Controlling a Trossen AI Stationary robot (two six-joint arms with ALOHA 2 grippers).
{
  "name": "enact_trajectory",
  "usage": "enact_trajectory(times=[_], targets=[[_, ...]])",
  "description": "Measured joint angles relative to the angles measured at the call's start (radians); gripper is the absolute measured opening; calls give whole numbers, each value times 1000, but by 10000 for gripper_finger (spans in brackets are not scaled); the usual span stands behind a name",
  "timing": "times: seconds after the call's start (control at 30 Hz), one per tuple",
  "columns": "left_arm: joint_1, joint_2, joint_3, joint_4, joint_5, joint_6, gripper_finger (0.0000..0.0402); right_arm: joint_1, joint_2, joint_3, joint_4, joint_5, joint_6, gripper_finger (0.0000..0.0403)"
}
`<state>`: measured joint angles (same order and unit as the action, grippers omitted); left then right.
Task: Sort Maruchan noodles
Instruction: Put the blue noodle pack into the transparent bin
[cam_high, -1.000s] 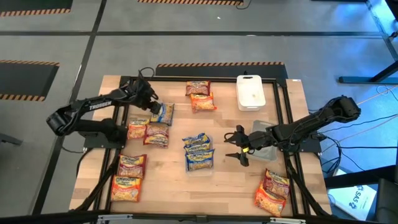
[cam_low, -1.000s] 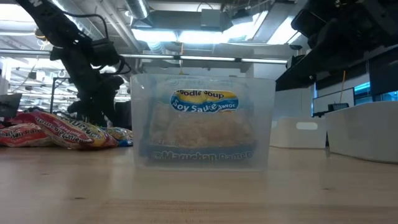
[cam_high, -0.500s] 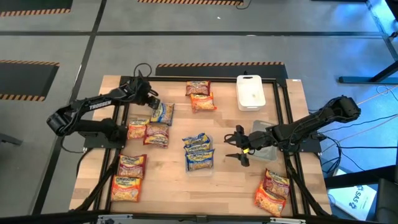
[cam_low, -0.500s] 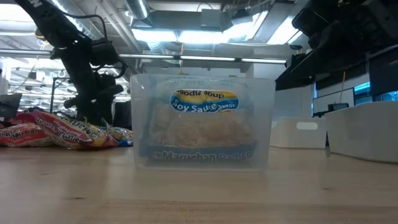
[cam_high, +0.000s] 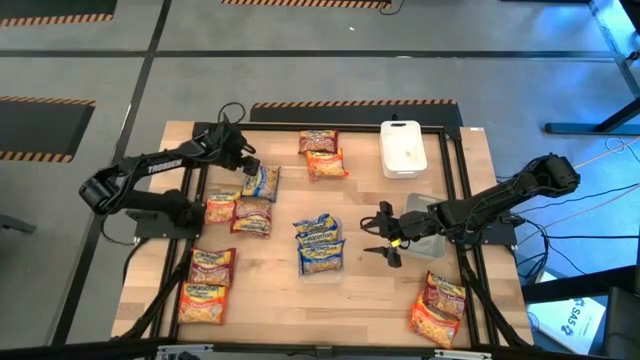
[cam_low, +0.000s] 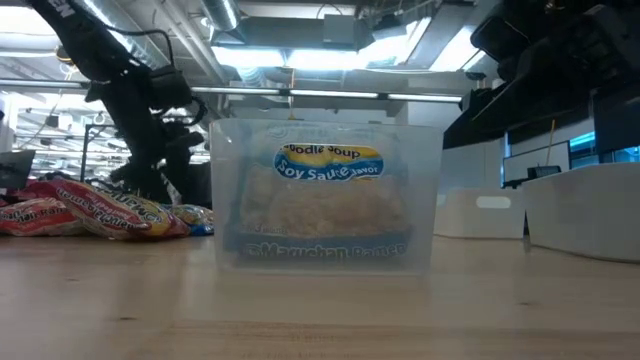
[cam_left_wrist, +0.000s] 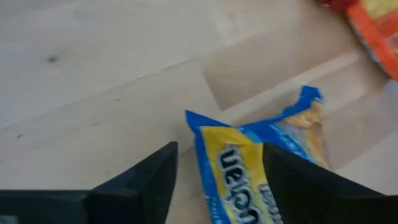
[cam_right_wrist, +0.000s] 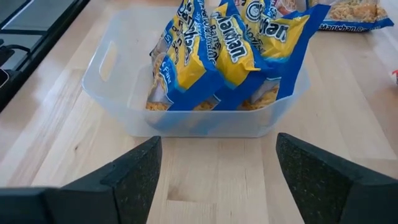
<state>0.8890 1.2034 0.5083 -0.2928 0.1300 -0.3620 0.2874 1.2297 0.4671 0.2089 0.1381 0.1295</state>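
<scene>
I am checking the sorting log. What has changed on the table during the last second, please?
Very little. The left gripper, at the blue-and-yellow packet on the table's left side, shifted slightly away from the front edge; its fingers straddle that packet's end, open. The packet has not visibly moved. The right gripper stayed open beside the clear container of blue packets. All other packets and the white bin stayed in place.
</scene>
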Motion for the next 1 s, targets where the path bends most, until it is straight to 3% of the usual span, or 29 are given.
enact_trajectory(times=[0.2,0.37,0.6,1.0], targets=[[43,66,0,-5,99,4,282,0,0,0,0,0,1,299],[61,74,0,-6,267,38,290,0,0,0,0,0,20,299],[81,84,0,-27,184,57,287,0,0,0,0,-1,51,299],[36,200,3,9,331,84,287,0,0,0,0,-1,56,299]])
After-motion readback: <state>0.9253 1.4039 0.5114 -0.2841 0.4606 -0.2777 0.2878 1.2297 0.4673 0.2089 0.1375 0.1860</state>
